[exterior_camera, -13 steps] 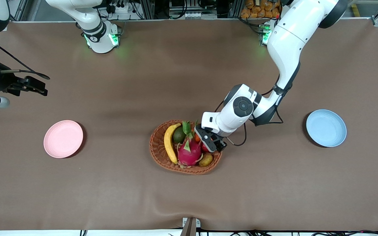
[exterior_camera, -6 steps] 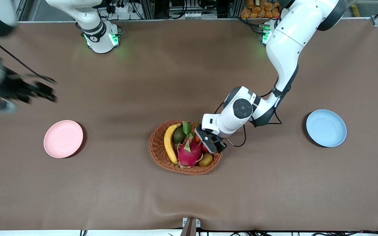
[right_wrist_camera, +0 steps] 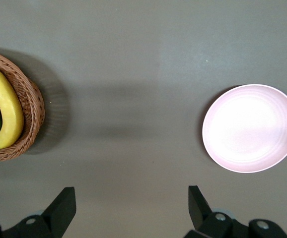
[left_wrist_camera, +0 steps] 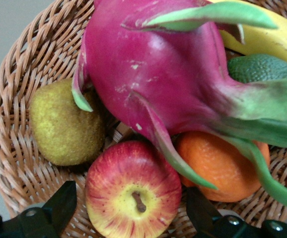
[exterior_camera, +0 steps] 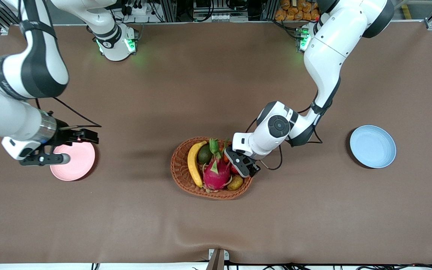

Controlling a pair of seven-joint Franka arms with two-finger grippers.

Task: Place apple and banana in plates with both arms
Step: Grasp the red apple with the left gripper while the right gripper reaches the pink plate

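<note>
- While both fruits lie in the oval brown wicker basket (exterior_camera: 180,176), stands at the reaching step, nothing lifted.
- Right gripper (exterior_camera: 71,144): hangs over the pale pink plate (exterior_camera: 79,167), jaws wide, empty; needs travel toward the long yellow banana (exterior_camera: 192,162).
- Left gripper (left_wrist_camera: 131,213): brackets the small red-and-yellow apple (left_wrist_camera: 132,196), fingers wide, not touching; calls for lowering, closing, then carrying to the pale blue plate (exterior_camera: 372,146).

A: What moved?
B: The right gripper (exterior_camera: 84,135) swung in from the table's edge and now hangs, fingers apart, over the pink plate (exterior_camera: 77,165).
A: And the left gripper (exterior_camera: 243,165)?
B: It sank slightly lower over the basket (exterior_camera: 180,174).
</note>
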